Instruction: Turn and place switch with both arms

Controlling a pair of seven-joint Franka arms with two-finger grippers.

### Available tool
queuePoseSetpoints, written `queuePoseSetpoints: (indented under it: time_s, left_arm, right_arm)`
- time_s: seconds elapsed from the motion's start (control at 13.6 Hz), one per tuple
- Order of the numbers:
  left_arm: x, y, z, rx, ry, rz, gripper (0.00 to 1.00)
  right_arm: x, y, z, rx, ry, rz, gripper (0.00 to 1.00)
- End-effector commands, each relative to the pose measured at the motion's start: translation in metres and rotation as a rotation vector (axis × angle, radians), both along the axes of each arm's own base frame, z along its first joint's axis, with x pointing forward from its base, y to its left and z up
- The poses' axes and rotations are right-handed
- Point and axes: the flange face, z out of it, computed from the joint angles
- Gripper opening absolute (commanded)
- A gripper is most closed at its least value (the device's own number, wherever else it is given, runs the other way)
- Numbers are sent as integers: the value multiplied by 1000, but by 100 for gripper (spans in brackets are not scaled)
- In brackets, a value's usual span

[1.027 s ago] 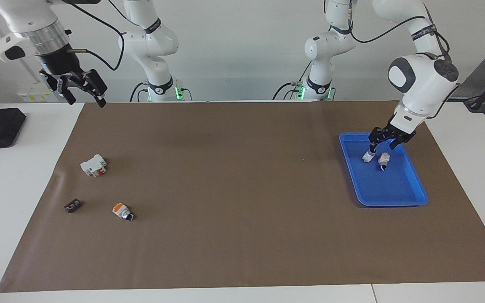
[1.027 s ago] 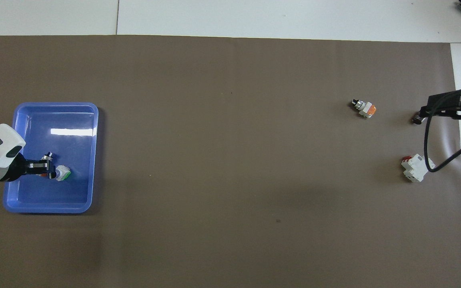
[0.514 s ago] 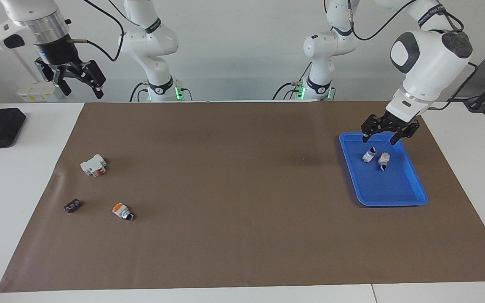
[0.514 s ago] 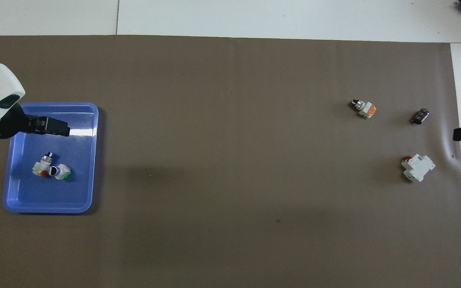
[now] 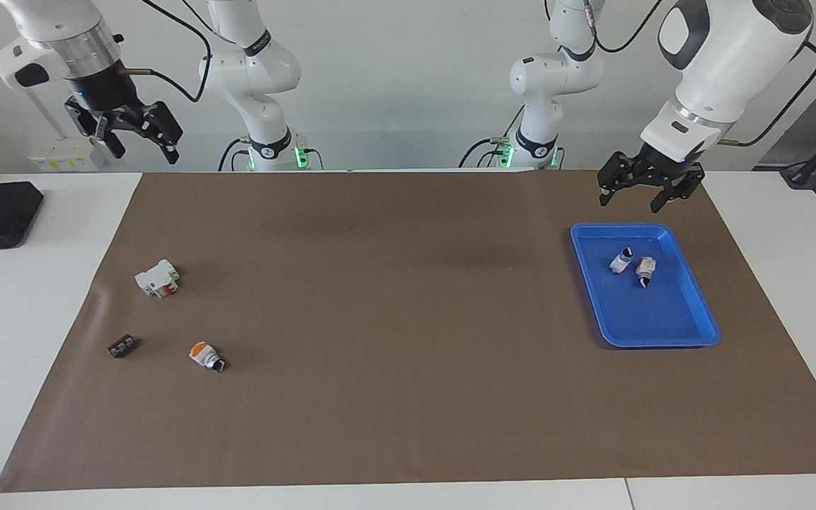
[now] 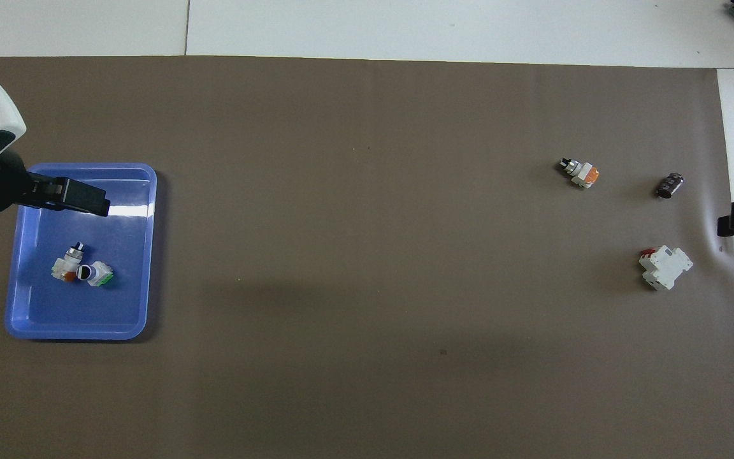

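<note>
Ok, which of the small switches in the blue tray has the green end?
The green-ended switch, toward the tray's table-centre side. Its neighbour, the other switch, shows a red-orange mark instead and has a metal collar.

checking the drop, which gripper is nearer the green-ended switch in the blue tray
Left. The left gripper hangs open high over the tray, off to one side of the green-ended switch. The right gripper waits, open, at the table's other end.
</note>
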Motion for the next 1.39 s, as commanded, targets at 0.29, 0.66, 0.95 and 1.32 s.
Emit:
queuePoseSetpoints:
  time_s: [0.29,0.66,0.95,1.32]
  left_arm:
    - [-11,5,14,72,38,55,100]
    - [-14,3,28,95,4,62,100]
    - [-14,7,30,94,-8,62,100]
    - [-13,7,31,92,-16,60,100]
  right_arm:
    - [9,-9,-3,-15,27,25,100]
    - [1,-3,-13,-9,48,36,100]
    - [1,-4,-14,-21,46,56,100]
    - [4,5,-16,-61,36,92,100]
